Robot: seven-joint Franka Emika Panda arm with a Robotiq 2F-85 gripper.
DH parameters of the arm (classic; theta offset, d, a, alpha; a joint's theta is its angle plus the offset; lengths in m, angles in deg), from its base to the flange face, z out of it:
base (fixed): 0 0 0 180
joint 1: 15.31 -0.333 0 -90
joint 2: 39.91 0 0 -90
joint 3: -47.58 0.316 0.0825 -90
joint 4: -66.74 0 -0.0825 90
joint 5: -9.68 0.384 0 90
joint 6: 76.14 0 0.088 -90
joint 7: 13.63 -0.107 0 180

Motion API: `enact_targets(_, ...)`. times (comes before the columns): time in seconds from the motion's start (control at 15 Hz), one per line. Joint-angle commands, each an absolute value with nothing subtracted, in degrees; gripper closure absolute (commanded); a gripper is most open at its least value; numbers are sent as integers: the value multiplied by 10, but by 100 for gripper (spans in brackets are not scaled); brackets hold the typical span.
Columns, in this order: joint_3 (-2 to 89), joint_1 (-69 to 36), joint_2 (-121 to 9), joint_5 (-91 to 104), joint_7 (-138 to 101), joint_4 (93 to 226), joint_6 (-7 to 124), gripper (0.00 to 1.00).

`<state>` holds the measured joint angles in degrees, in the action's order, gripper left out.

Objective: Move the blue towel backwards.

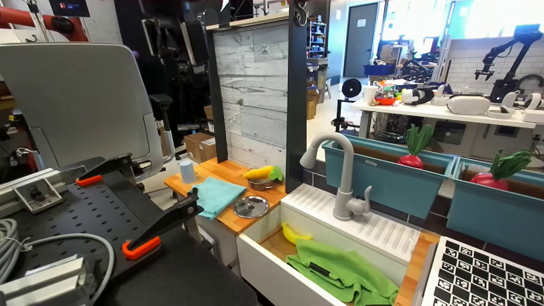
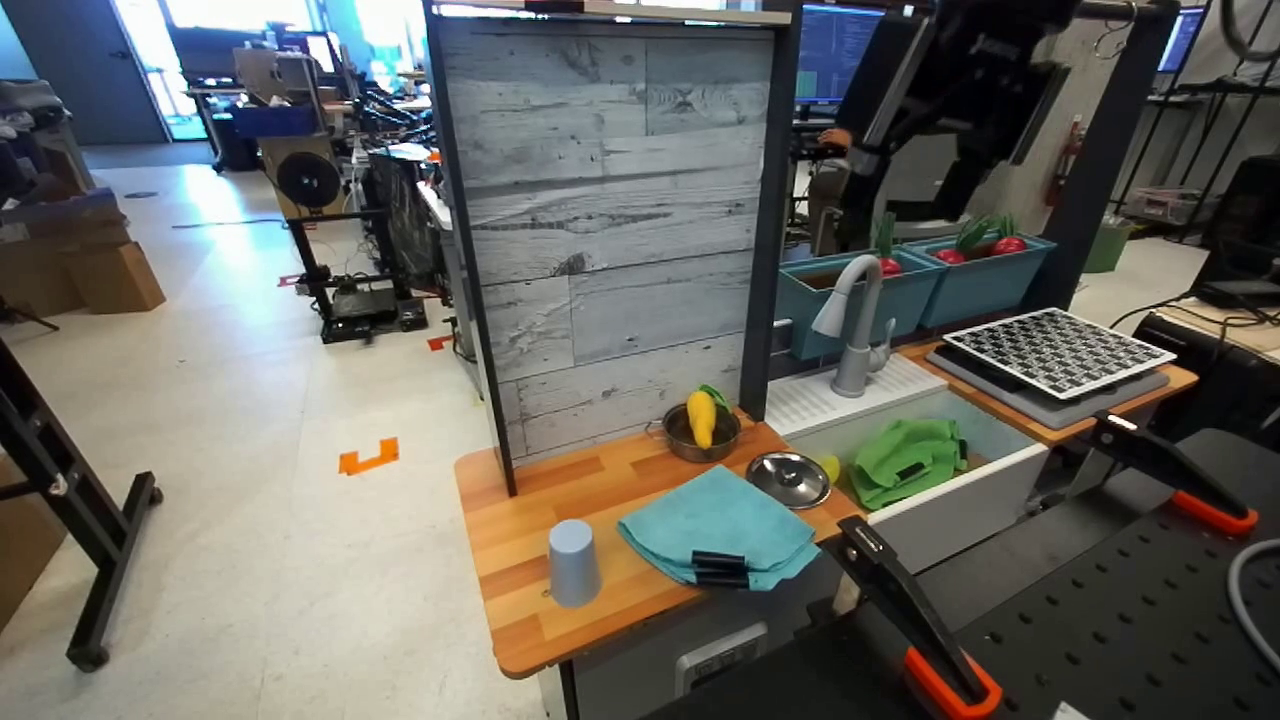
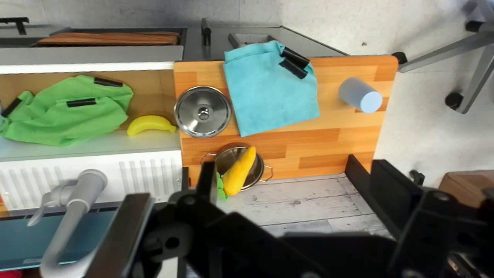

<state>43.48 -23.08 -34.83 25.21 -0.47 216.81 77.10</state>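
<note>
Air separates the gripper from the worktop below. Outward from the gripper in the wrist view come the wall panel, the pot, a bare strip, then the blue towel. The lid crowds one flank; the other leaves passage before the cup. The faucet rises to the gripper's side.

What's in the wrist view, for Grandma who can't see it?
A blue towel lies on a wooden counter between a lid and a cup. Below, a yellow vegetable pokes from a pot; at left, a sink holds a green cloth and a banana. Open fingers show at the bottom.
</note>
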Motion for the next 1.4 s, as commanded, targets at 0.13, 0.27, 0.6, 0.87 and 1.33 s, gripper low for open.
enact_targets(0.13, 491, -212, -530, 332, 76, 2020, 731, 0)
enact_targets(0.27, 506, -200, -499, 306, 48, 2057, 751, 0)
enact_targets(0.6, 517, -187, -548, 302, 55, 2010, 734, 0)
enact_targets(0.87, 517, -187, -548, 302, 56, 2009, 733, 0)
enact_targets(1.33, 510, -192, -581, 228, -25, 2017, 753, 0)
